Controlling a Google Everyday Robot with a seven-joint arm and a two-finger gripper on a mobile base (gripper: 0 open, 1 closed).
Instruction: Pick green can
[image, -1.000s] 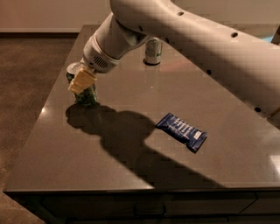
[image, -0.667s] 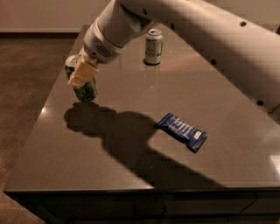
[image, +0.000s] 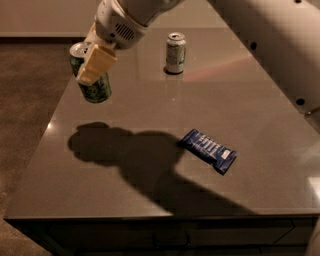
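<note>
My gripper (image: 89, 66) clasps the green can (image: 99, 90), holding it clear above the table (image: 260, 100); the pick looks all but done.

Gripper (image: 91, 70) clasps can (image: 100, 90) above table (image: 150, 200) left side; 2nd can (image: 175, 52) behind, right; packet (image: 207, 150) nearer, right.

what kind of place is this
Probably an office break room or kitchenette: a long grey counter with a drink can and a blue snack bar on it, brown floor beside. The gripper holds the green can above the counter's left edge.
</note>
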